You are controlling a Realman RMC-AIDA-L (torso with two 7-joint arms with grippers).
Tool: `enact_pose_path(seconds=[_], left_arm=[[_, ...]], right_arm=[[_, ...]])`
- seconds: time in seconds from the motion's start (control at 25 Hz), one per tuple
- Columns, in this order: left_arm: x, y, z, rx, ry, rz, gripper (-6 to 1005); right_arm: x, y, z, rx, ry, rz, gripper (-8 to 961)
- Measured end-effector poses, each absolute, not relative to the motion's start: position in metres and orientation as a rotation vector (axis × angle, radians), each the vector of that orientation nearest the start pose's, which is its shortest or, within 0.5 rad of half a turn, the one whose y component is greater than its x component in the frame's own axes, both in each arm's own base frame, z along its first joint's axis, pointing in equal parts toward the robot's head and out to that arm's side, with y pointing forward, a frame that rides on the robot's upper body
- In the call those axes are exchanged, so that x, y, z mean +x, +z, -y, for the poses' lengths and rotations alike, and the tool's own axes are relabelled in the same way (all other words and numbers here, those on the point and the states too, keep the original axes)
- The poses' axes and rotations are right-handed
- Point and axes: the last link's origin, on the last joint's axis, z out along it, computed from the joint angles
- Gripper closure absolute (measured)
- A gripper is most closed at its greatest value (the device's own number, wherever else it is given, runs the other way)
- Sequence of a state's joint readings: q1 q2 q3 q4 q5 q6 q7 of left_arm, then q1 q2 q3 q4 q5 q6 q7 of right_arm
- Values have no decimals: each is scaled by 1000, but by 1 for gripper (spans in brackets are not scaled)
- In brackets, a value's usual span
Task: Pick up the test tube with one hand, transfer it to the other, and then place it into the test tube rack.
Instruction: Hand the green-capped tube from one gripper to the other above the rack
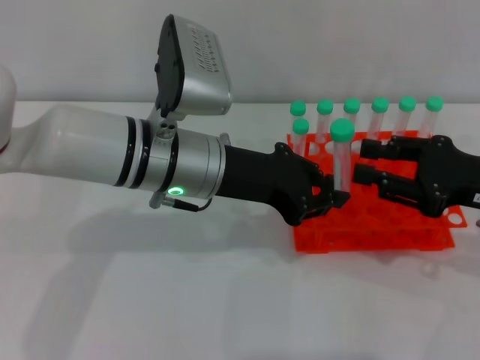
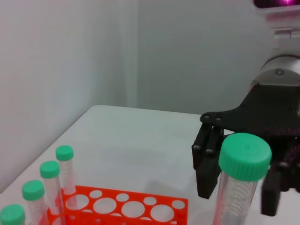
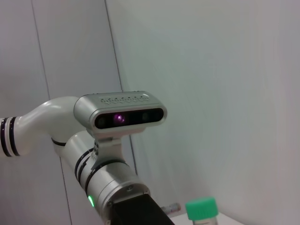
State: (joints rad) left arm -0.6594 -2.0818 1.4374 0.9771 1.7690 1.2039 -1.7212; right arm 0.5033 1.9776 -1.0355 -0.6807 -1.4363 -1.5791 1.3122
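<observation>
I count 8 green-capped tubes, 7 standing in the rack (image 1: 301, 126) + 1 held upright (image 1: 342, 154), 1 orange rack (image 1: 390, 236), and 2 grippers, left (image 1: 330, 196) & right (image 1: 369, 161).

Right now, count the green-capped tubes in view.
8. One test tube is upright in the left end effector; seven stand along the test tube rack's far side. Others could be hidden behind the end effectors.
</observation>
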Motion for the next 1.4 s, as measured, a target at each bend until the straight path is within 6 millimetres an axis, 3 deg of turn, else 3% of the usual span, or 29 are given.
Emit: enact_pose_path(seconds=[0.48, 0.68, 0.92, 1.16, 1.2, 1.4], left_arm=[[-112, -64, -372, -2950, -409, 228, 805], [-112, -64, -372, -2951, -405, 226, 806], [-112, -66, -371, -2954, -398, 236, 806], [-112, -66, -372, -2952, -398, 238, 806], [-112, -66, -372, -2951, -398, 238, 806], [-112, -66, -372, -2948, -398, 239, 806]], right_arm=[[200, 21, -349, -2720, 1013, -281, 359], [198, 20, -354, -2700, 994, -279, 136], [198, 21, -357, -2685, 985, -283, 131], [200, 23, -358, -2677, 982, -278, 186], [201, 23, -358, -2675, 981, -275, 417], [201, 22, -357, -2673, 983, -274, 515]])
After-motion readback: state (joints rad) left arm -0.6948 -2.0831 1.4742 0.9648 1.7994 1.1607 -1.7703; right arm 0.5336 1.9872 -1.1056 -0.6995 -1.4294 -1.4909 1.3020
